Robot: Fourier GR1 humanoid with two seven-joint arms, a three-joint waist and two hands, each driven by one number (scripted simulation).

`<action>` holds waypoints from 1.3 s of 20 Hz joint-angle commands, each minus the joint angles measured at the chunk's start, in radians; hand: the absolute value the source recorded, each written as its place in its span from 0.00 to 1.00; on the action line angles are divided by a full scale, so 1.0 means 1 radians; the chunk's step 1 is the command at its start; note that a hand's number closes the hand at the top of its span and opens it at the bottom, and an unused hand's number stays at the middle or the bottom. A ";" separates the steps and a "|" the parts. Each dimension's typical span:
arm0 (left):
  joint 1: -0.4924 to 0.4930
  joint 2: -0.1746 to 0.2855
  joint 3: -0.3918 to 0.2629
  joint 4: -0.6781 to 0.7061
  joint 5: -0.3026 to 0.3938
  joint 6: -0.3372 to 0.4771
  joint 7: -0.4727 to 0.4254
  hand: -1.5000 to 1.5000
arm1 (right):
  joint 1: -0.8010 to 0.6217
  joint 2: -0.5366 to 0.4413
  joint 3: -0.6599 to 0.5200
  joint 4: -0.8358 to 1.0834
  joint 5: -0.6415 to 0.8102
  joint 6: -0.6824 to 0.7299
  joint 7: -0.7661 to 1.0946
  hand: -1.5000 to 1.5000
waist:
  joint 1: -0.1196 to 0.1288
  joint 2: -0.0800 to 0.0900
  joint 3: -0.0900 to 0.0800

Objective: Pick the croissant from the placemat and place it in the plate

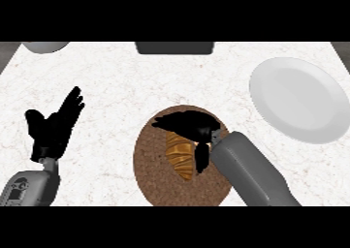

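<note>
A golden-brown croissant (180,156) lies on a round brown woven placemat (150,169) near the counter's front centre. My right hand (192,126) hovers over the croissant's far end, fingers stretched out to the left and thumb hanging beside the pastry's right side; whether it touches the croissant I cannot tell. The far end of the croissant is hidden beneath the hand. A white plate (300,99) sits at the right, apart from the placemat. My left hand (55,126) rests open at the left, fingers pointing up.
A dark grey box-like object (174,47) stands at the counter's back edge, centre. Part of a grey bowl (45,46) shows at the back left corner. White marble counter (113,82) spans between the hands.
</note>
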 commanded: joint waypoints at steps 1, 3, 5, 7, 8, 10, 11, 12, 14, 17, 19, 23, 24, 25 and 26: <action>-0.003 -0.009 0.014 0.001 -0.010 -0.016 -0.010 0.50 | -0.024 0.022 -0.018 0.005 0.051 0.039 0.000 0.00 | -0.001 0.000 0.000; 0.027 0.018 0.026 -0.037 0.004 -0.033 0.011 0.50 | -0.052 0.028 0.042 0.110 0.040 -0.006 -0.028 0.00 | 0.009 0.001 0.000; -0.003 -0.001 0.011 -0.066 0.010 -0.021 0.065 0.50 | -0.008 0.028 0.109 0.094 0.074 -0.016 -0.084 1.00 | 0.010 0.001 0.000; -0.027 -0.011 0.026 -0.006 -0.016 0.001 0.033 0.50 | -0.047 0.010 0.047 0.083 0.080 0.027 -0.149 1.00 | 0.001 0.001 0.000; 0.061 0.004 0.013 -0.055 -0.015 -0.033 -0.005 0.50 | 0.023 0.028 0.126 0.036 0.049 -0.023 -0.094 1.00 | 0.007 0.000 0.000; 0.033 -0.011 0.006 -0.118 -0.012 -0.013 0.093 0.50 | -0.056 0.028 0.051 0.082 0.058 0.040 -0.138 1.00 | 0.004 0.000 0.000; 0.027 -0.001 0.033 -0.031 -0.008 -0.039 -0.015 0.50 | 0.003 0.028 0.104 0.094 0.029 -0.040 -0.132 1.00 | 0.005 0.001 0.000; -0.013 0.003 0.036 -0.011 -0.018 -0.033 0.024 0.50 | -0.007 0.028 0.082 0.089 0.021 -0.025 -0.123 1.00 | 0.002 0.001 0.000; 0.021 -0.005 0.037 -0.025 -0.024 -0.031 0.013 0.50 | 0.047 0.028 0.064 0.008 0.047 -0.008 -0.115 1.00 | -0.003 -0.001 0.000; 0.037 0.016 0.059 -0.048 -0.007 -0.060 0.012 0.50 | 0.046 0.028 0.060 -0.013 0.020 -0.093 -0.080 1.00 | 0.000 -0.001 0.000; -0.040 -0.017 0.044 0.000 -0.012 -0.033 0.056 0.50 | 0.026 0.028 0.029 -0.027 0.062 -0.175 -0.105 1.00 | -0.006 0.001 0.000; 0.077 0.013 0.061 -0.069 0.001 -0.055 0.030 0.50 | 0.201 -0.040 -0.020 -0.251 0.082 -0.198 0.099 1.00 | -0.027 -0.012 0.000; 0.046 -0.033 0.030 -0.059 -0.033 -0.007 0.030 0.50 | 0.227 -0.078 -0.052 -0.285 0.074 -0.206 0.104 1.00 | -0.043 -0.012 0.000; 0.033 0.019 0.088 -0.027 -0.001 -0.038 0.015 0.50 | 0.306 -0.084 -0.038 -0.304 0.098 -0.251 0.136 1.00 | -0.052 -0.012 -0.001; 0.092 0.008 0.057 -0.094 -0.013 -0.040 0.017 0.50 | 0.272 -0.080 -0.080 -0.381 0.089 -0.233 0.195 1.00 | -0.035 -0.016 0.000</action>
